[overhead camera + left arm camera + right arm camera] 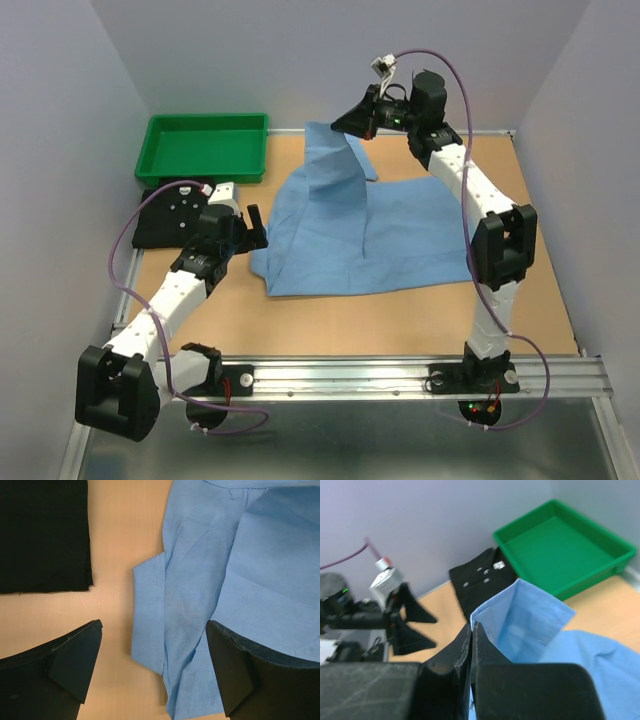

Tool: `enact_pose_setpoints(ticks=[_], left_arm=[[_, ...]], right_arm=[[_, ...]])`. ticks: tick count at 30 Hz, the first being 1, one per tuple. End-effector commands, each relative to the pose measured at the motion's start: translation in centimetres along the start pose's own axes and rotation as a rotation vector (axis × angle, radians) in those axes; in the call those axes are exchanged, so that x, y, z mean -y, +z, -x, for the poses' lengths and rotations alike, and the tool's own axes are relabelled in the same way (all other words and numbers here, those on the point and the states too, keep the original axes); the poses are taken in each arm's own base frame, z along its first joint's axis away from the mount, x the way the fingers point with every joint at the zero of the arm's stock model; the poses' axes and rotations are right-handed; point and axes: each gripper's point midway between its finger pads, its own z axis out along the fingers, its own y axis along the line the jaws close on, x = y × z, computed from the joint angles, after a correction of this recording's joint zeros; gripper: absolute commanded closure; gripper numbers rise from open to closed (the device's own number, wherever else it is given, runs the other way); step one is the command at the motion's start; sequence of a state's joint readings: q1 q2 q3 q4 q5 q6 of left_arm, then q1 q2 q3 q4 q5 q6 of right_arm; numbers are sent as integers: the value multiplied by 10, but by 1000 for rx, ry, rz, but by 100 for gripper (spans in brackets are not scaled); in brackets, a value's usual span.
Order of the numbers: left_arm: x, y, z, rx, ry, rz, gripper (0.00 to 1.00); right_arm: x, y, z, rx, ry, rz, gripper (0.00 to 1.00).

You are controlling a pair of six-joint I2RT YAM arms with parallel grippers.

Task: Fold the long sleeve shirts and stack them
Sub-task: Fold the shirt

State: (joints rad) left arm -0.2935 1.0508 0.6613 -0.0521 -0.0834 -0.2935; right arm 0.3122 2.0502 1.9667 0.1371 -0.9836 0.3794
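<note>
One blue shirt, lengthwise left-to-right.

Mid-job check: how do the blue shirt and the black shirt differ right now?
The blue shirt is spread wide over the table; the black shirt lies as a compact rectangle by the green tray. The blue shirt has one part lifted, pinched in the shut right gripper; the black shirt lies flat, untouched. Both rest on the same table.
</note>
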Motion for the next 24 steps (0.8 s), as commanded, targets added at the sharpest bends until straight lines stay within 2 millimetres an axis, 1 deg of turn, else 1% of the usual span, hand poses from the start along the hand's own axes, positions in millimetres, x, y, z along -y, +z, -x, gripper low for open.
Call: enact_pose_setpoints(ticks=[1,2,3,4,5,6,7,8,9,10,11,12,13,14,15,16,17,18,19,20,21,22,23,24], left_arm=[[2,-6,16,56,-7,-5,4],[2,-7,17,60,-11,-3,4],[2,-8,18,65,-12,-3,4],[1,-8,18,66,-14,1,4],[1,-9,19,70,-16,1,4],[0,-9,18,69,-17,3,4],[0,-9,20,74,-18,4,4],[0,-9,19,74,-18,4,4],[0,-10,20,78,-17,6,4],[0,-11,21,81,-19,5,4],[0,-11,22,85,-19,3,4],[0,-11,21,82,-17,3,4],[0,-11,21,83,-16,5,4],[0,-11,21,82,-17,7,4],[-1,-10,21,80,-17,10,4],[-1,-11,20,79,-18,8,4],[1,-11,21,79,-19,1,4],[1,-11,21,80,-22,-1,4],[3,-11,20,78,-22,-12,4],[4,-11,20,78,-22,-15,4],[4,-10,20,77,-20,-20,4],[6,-11,20,76,-20,-26,4],[6,-11,20,73,-20,-30,4],[8,-11,20,77,-20,-37,4]], right_arm=[[-83,-22,0,-38,-68,160,99],[-89,-27,-11,-57,-66,177,99],[-96,-34,-17,-67,-66,185,99],[-93,-40,-50,-110,4,179,99],[-110,-50,-47,-103,-25,189,99],[-114,-56,-61,-116,-7,184,99],[-113,-65,-91,-153,57,172,100],[-118,-72,-102,-160,65,163,99],[-128,-80,-103,-149,46,137,99],[-131,-86,-110,-151,52,117,99],[-131,-92,-123,-163,59,93,96],[-130,-103,-140,-182,97,17,84],[-127,-110,-151,-193,111,-28,82],[-115,-117,-171,-209,127,-120,79],[-117,-127,-175,-208,120,-177,77],[-110,-135,-185,-222,133,-246,77],[-92,-145,-190,-222,117,-371,76],[-87,-156,-203,-251,135,-437,76],[-86,-167,-211,-257,134,-492,76],[-73,-181,-215,-253,139,-611,75],[-71,-191,-223,-264,163,-672,75],[-74,-200,-224,-247,163,-708,75],[-75,-204,-224,-231,184,-736,70],[-74,-213,-227,-225,198,-785,52]])
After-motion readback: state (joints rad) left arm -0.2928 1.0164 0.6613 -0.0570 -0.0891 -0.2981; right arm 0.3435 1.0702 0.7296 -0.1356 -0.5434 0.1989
